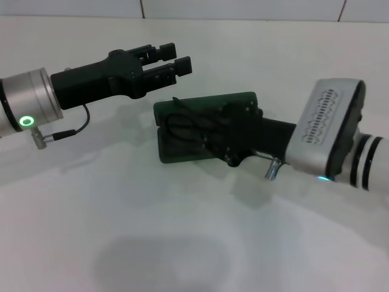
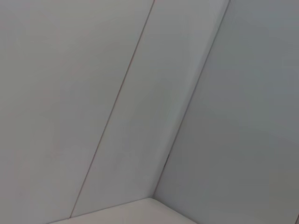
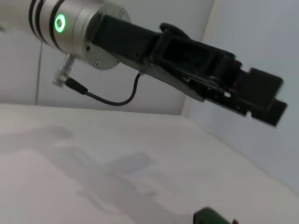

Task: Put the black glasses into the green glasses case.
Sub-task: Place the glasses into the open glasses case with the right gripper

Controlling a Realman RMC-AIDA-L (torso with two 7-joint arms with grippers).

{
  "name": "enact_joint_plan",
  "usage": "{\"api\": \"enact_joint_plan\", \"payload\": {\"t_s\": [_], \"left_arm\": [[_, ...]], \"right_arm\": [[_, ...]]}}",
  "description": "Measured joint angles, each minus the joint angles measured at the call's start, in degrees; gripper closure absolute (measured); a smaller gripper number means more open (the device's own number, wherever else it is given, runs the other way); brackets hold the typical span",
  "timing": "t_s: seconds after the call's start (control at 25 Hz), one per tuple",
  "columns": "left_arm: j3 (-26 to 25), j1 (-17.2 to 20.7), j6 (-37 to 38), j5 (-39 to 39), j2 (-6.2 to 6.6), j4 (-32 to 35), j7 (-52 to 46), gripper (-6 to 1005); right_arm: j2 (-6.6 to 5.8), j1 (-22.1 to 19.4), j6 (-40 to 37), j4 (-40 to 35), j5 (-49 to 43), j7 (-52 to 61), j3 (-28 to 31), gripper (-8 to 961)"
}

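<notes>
The green glasses case [image 1: 203,103] lies open on the white table at centre, with its lid tilted up at the far side. The black glasses [image 1: 182,125] lie in its dark inside, at the left end. My right gripper [image 1: 222,137] reaches in from the right and hangs low over the case, right beside the glasses. Whether it touches them is hidden by dark on dark. My left gripper [image 1: 173,59] is open and empty. It hovers above the table just beyond the case's far left corner and also shows in the right wrist view [image 3: 264,95]. A green edge of the case [image 3: 208,217] shows in that view.
The white table [image 1: 182,243] runs out in front of the case, and a white tiled wall [image 1: 243,9] stands behind it. The left wrist view shows only wall tiles [image 2: 140,116] and a strip of table.
</notes>
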Motion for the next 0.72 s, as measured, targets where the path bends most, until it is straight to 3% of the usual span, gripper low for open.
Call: {"api": "enact_joint_plan", "payload": {"t_s": [0.16,0.4,0.72], "left_arm": [[0.0,-0.3,0.0,0.0,0.02,0.0,0.0,382],[0.0,-0.6,0.0,0.0,-0.09,0.0,-0.2,382],[0.0,-0.7,0.0,0.0,-0.17,0.0,-0.3,383]], "right_arm": [[-0.62,1.9,-4.8,4.3,0.0,5.9,1.6,520],[0.70,3.6,-9.8,10.2,0.0,7.1,6.1,520],[0.71,4.9,-10.5,12.0,-0.1,8.8,6.6,520]]}}
